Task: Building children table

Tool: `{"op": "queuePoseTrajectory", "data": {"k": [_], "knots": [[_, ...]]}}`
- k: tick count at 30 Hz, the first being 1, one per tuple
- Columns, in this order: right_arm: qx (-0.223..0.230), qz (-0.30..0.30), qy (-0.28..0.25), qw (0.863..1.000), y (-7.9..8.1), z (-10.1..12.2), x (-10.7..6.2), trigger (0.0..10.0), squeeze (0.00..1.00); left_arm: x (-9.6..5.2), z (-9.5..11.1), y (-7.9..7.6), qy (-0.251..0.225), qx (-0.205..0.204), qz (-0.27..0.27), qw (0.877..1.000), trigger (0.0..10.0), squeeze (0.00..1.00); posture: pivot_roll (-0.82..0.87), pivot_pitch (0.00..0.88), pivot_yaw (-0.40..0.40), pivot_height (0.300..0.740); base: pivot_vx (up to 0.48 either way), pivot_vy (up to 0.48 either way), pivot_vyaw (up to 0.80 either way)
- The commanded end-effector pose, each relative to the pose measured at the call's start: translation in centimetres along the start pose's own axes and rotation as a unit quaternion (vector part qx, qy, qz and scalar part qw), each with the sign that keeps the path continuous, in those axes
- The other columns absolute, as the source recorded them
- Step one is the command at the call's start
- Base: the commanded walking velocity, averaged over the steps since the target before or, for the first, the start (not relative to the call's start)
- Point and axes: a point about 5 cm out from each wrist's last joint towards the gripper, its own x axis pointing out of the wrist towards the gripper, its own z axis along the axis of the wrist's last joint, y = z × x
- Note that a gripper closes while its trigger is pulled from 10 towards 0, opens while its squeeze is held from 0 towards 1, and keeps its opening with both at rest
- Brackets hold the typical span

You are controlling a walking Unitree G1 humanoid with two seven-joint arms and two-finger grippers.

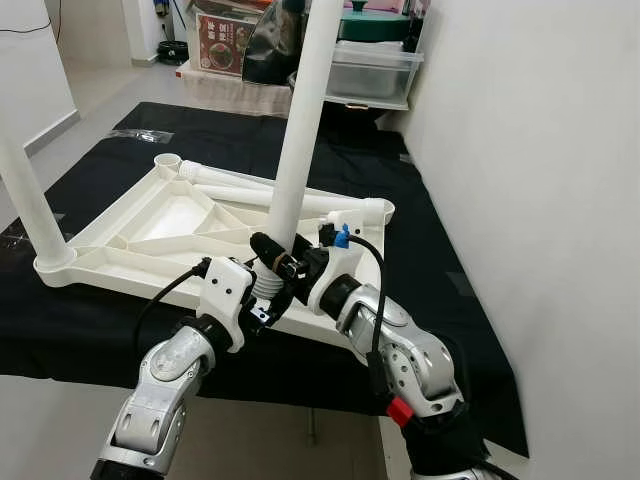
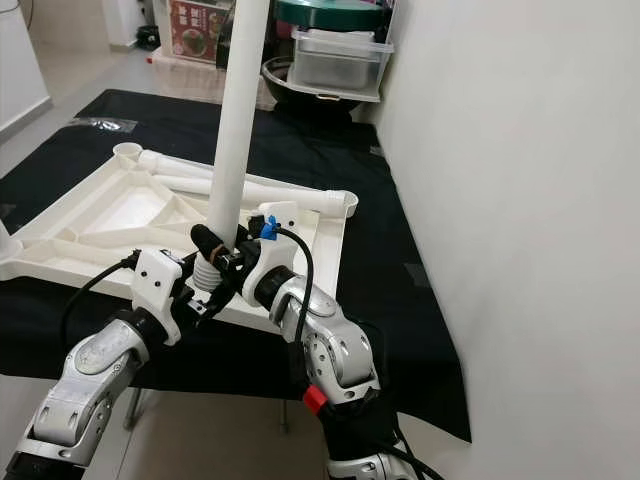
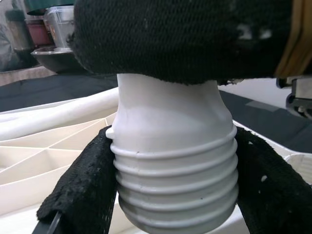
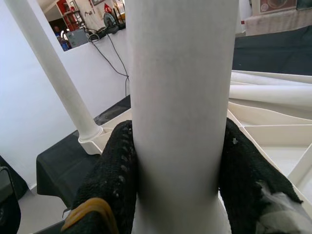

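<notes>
While both tools clamp leg [image 1: 300,120] — unlabelled.

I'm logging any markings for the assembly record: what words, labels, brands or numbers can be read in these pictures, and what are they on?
Red box at the far end of the room: printed picture and lettering, too small and blurred to read.
Table top, table leg, clear storage bin: no readable text.
Left claw, right claw: no readable markings.

You can't see the upright table leg [image 1: 305,110] whole: its top is cut off by the frame's edge, and black fingers [image 3: 83,195] cover its threaded end's sides.
</notes>
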Motion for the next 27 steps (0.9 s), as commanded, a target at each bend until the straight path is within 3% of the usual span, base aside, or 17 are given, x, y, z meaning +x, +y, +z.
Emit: {"op": "queuePoseTrajectory", "data": {"k": [1,9,16,17,24,25,27], "knots": [[-0.008,-0.006,-0.009,1.0,0.1,0.3,-0.1,10.0,0.0,-0.1,-0.7,-0.3,0.016,0.014,-0.003,1.0,10.0,0.0,0.06,0.0,-0.118,0.74,0.0,0.0,0.0],[-0.012,-0.003,-0.011,1.0,0.1,0.4,0.0,10.0,0.0,-0.3,-1.1,-0.2,0.022,0.034,-0.004,0.999,10.0,0.0,0.06,0.0,-0.114,0.74,0.0,0.0,0.0],[0.02,-0.015,-0.025,0.999,-0.3,1.1,0.2,10.0,0.0,-0.8,-1.3,0.3,0.03,0.059,-0.007,0.998,10.0,0.0,0.06,0.0,-0.113,0.74,0.0,0.0,0.0],[0.034,-0.01,-0.031,0.999,-0.3,1.5,0.2,10.0,1.0,-0.9,-1.4,0.5,0.032,0.065,-0.008,0.997,10.0,0.0,0.06,0.0,-0.112,0.74,0.0,0.0,0.0],[0.042,-0.009,-0.04,0.998,-0.3,1.9,0.4,10.0,1.0,-1.1,-1.4,0.7,0.035,0.08,-0.014,0.996,10.0,0.0,0.07,0.0,-0.114,0.74,0.0,0.0,0.0],[0.049,-0.011,-0.046,0.998,-0.3,2.2,0.5,10.0,0.0,-1.2,-1.5,0.8,0.037,0.091,-0.018,0.995,10.0,0.0,0.07,0.0,-0.113,0.74,0.0,0.0,0.0],[0.051,-0.009,-0.048,0.997,-0.3,2.4,0.6,10.0,0.0,-1.2,-1.5,0.8,0.038,0.092,-0.019,0.995,10.0,0.0,0.07,0.0,-0.113,0.74,0.0,0.0,0.0]]}}
